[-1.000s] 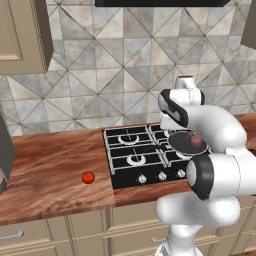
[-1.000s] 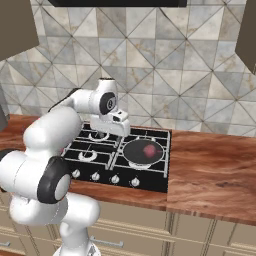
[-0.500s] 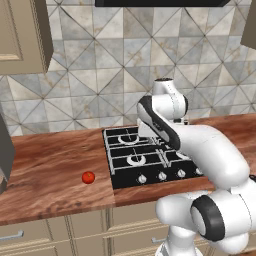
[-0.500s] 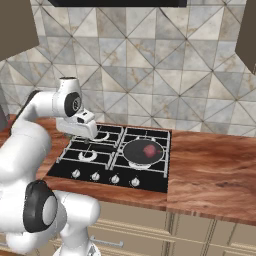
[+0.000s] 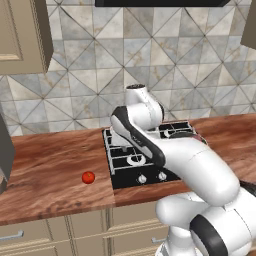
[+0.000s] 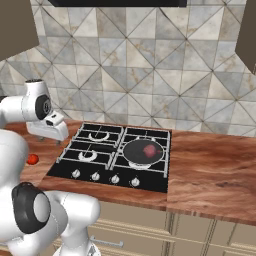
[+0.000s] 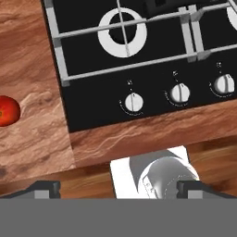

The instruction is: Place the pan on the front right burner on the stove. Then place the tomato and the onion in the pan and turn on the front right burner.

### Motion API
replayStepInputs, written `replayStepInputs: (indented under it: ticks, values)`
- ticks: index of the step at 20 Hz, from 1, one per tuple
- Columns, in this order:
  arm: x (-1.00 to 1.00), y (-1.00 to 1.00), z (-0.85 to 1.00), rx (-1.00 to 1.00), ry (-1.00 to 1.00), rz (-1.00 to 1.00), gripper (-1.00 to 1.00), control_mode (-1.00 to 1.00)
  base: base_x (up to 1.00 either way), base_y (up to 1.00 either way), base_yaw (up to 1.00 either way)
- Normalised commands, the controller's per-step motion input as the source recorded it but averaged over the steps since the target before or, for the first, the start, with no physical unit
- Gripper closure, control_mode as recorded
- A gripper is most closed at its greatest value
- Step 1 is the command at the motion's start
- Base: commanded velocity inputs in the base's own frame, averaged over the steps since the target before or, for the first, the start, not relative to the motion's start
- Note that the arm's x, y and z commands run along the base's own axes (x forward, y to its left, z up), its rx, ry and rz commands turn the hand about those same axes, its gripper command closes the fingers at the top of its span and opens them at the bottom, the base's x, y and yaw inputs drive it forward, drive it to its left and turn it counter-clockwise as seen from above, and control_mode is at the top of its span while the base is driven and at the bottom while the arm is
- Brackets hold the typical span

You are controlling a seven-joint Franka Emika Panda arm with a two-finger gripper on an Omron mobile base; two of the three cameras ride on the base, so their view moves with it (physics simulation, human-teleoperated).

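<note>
Hovering my tool [image 7: 118,190] over the stove's [image 6: 100,172] front-left corner, fingers spread wide and empty; the tomato [image 7: 7,111] sits on the bench [image 5: 50,170] off to its left, onion [image 6: 149,150] already in the pan [image 6: 143,152].

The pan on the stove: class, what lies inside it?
In the right base view, the pan on the front right burner holds one dull purplish-pink ball, the onion. The pan floor directly beneath the onion is covered.

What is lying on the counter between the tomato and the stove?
Nothing: only bare wooden counter separates the tomato from the stove, as the left base view shows; the hand view agrees.
</note>
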Motion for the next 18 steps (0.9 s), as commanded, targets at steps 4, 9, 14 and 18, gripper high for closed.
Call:
replayStepInputs:
  ticks: [4, 9, 14, 18]
  values:
    - [0.00, 0.79, -0.17, 0.00, 0.00, 0.07, -1.00, -1.00, 0.00, 0.00, 0.00]
    - [0.02, 0.70, -0.39, 0.00, 0.00, 0.08, -1.00, -1.00, 0.00, 0.00, 0.00]
    - [0.13, 0.55, -0.54, 0.00, 0.00, 0.07, -1.00, -1.00, 0.00, 0.00, 0.00]
    - [0.11, 0.51, -0.46, 0.00, 0.00, 0.07, -1.00, -1.00, 0.00, 0.00, 0.00]
